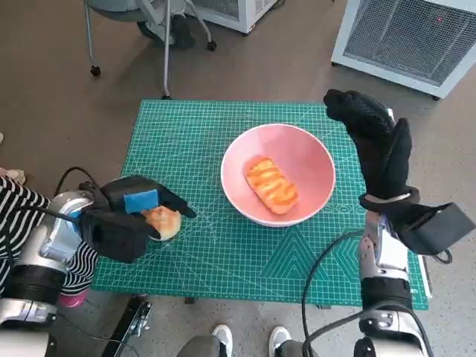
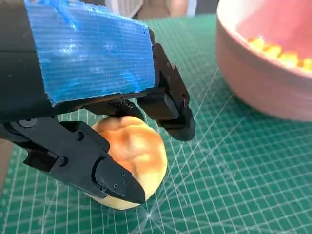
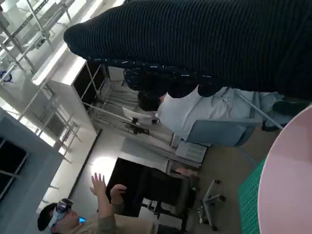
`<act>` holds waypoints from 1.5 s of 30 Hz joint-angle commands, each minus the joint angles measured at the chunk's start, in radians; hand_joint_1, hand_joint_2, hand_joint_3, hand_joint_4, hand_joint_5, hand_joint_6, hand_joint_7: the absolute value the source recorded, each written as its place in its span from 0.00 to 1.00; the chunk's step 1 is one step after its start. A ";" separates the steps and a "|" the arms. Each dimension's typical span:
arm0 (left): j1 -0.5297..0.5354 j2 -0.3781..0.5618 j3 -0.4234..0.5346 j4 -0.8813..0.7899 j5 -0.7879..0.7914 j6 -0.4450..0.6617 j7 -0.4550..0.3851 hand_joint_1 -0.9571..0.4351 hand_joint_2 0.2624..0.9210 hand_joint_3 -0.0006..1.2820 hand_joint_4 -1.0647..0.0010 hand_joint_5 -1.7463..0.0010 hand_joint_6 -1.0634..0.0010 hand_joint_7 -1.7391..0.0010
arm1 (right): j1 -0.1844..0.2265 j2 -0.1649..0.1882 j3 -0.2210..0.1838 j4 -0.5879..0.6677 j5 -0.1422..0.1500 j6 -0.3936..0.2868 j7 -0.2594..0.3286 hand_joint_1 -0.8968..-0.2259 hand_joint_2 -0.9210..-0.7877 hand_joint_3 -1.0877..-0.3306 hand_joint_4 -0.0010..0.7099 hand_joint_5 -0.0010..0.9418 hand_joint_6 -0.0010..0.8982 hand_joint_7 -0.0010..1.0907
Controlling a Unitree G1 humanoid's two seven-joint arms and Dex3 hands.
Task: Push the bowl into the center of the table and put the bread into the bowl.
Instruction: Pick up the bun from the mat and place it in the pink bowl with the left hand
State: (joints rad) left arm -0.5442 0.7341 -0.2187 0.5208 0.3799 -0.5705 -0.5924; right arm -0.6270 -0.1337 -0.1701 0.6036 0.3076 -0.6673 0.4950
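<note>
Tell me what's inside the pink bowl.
The pink bowl holds one glazed oblong bread, lying near the middle of its bottom. Nothing else shows in it; what lies beneath that bread is covered. A second, round bun sits outside, under the left hand.

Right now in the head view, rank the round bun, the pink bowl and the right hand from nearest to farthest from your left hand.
1. Round bun: under the left hand, fingers around it.
2. Pink bowl: mid-table, to the right of the left hand, a striped bread inside.
3. Right hand: raised beyond the bowl's far side, at the table's right edge.
</note>
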 commanded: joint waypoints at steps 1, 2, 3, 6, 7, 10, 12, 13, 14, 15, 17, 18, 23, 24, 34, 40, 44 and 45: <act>-0.020 0.017 0.026 -0.039 -0.025 -0.006 0.007 0.75 0.94 0.04 0.34 0.68 0.37 0.70 | 0.017 0.002 0.001 0.018 -0.011 0.008 -0.006 0.28 0.00 0.51 0.20 0.00 0.03 0.42; -0.022 0.018 0.029 -0.045 -0.028 -0.004 0.006 0.76 0.95 0.03 0.35 0.67 0.38 0.67 | 0.016 0.003 0.001 0.019 -0.011 0.008 -0.006 0.28 0.00 0.51 0.20 0.00 0.03 0.42; -0.024 0.019 0.034 -0.054 -0.031 0.000 0.005 0.76 0.95 0.03 0.36 0.66 0.39 0.67 | 0.016 0.004 0.001 0.020 -0.011 0.008 -0.006 0.28 0.00 0.51 0.20 0.00 0.03 0.42; -0.032 0.021 0.047 -0.079 -0.038 0.009 0.003 0.76 0.95 0.02 0.37 0.65 0.40 0.65 | 0.015 0.006 0.001 0.022 -0.009 0.009 -0.005 0.28 0.00 0.51 0.20 0.00 0.03 0.42; -0.035 0.022 0.051 -0.085 -0.041 0.012 0.003 0.76 0.95 0.02 0.37 0.65 0.41 0.64 | 0.014 0.006 0.001 0.022 -0.008 0.009 -0.005 0.28 0.00 0.51 0.20 0.00 0.03 0.42; -0.043 0.023 0.060 -0.101 -0.046 0.017 0.004 0.76 0.96 0.02 0.37 0.64 0.41 0.64 | 0.014 0.008 0.001 0.023 -0.005 0.011 -0.004 0.28 0.00 0.51 0.19 0.00 0.03 0.42; -0.048 0.024 0.066 -0.111 -0.049 0.018 0.005 0.76 0.96 0.02 0.37 0.64 0.41 0.64 | 0.014 0.009 0.001 0.022 -0.003 0.012 -0.003 0.28 0.00 0.51 0.19 0.00 0.03 0.42; -0.050 0.024 0.069 -0.116 -0.050 0.018 0.006 0.76 0.96 0.01 0.37 0.64 0.41 0.64 | 0.014 0.009 0.000 0.022 -0.002 0.013 -0.002 0.28 0.00 0.51 0.19 0.00 0.03 0.42; -0.051 0.024 0.071 -0.120 -0.051 0.019 0.006 0.76 0.96 0.01 0.37 0.64 0.41 0.64 | 0.014 0.009 0.000 0.022 -0.002 0.013 -0.002 0.28 0.00 0.51 0.19 0.00 0.03 0.42; -0.053 0.023 0.073 -0.124 -0.052 0.021 0.005 0.76 0.96 0.01 0.37 0.64 0.41 0.63 | 0.014 0.009 0.000 0.021 -0.001 0.013 -0.001 0.28 0.00 0.51 0.19 0.00 0.03 0.42; -0.056 0.023 0.077 -0.135 -0.053 0.025 0.004 0.76 0.96 0.01 0.37 0.64 0.42 0.63 | 0.015 0.009 -0.001 0.020 0.001 0.014 0.000 0.28 0.00 0.51 0.19 0.00 0.03 0.42; -0.061 0.022 0.080 -0.145 -0.057 0.028 0.002 0.76 0.96 0.01 0.37 0.63 0.42 0.63 | 0.016 0.009 -0.001 0.020 0.002 0.015 0.001 0.28 0.00 0.51 0.19 0.00 0.03 0.42; -0.075 0.018 0.088 -0.181 -0.071 0.043 -0.008 0.91 0.99 0.11 0.45 0.30 0.44 0.59 | 0.018 0.008 -0.003 0.021 0.005 0.014 0.001 0.28 0.00 0.51 0.19 0.00 0.03 0.42; -0.082 0.016 0.090 -0.190 -0.076 0.047 -0.011 0.92 1.00 0.12 0.45 0.29 0.44 0.59 | 0.019 0.008 -0.004 0.020 0.004 0.014 0.001 0.28 0.00 0.51 0.19 0.00 0.03 0.42; -0.175 -0.017 0.081 -0.252 -0.106 0.110 -0.037 0.70 1.00 0.14 0.45 0.27 0.55 0.26 | 0.016 0.006 -0.006 0.024 -0.002 0.010 -0.006 0.28 0.00 0.52 0.20 0.00 0.03 0.42; -0.261 -0.074 0.065 -0.272 -0.116 0.152 -0.039 0.69 1.00 0.15 0.47 0.27 0.56 0.23 | 0.017 0.005 -0.006 0.018 -0.009 0.008 -0.013 0.27 0.00 0.52 0.20 0.00 0.04 0.42; -0.318 -0.127 0.048 -0.264 -0.121 0.171 -0.036 0.69 1.00 0.16 0.48 0.26 0.58 0.22 | 0.018 0.004 -0.006 0.019 -0.014 0.004 -0.018 0.27 0.00 0.52 0.20 0.00 0.04 0.42; -0.329 -0.138 0.045 -0.259 -0.121 0.173 -0.035 0.69 1.00 0.16 0.48 0.26 0.58 0.22 | 0.018 0.004 -0.006 0.019 -0.014 0.003 -0.019 0.28 0.00 0.52 0.20 0.00 0.04 0.42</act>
State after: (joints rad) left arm -0.8245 0.6348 -0.1548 0.2638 0.2723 -0.4099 -0.6261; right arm -0.6271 -0.1309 -0.1751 0.6110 0.3082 -0.6689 0.4869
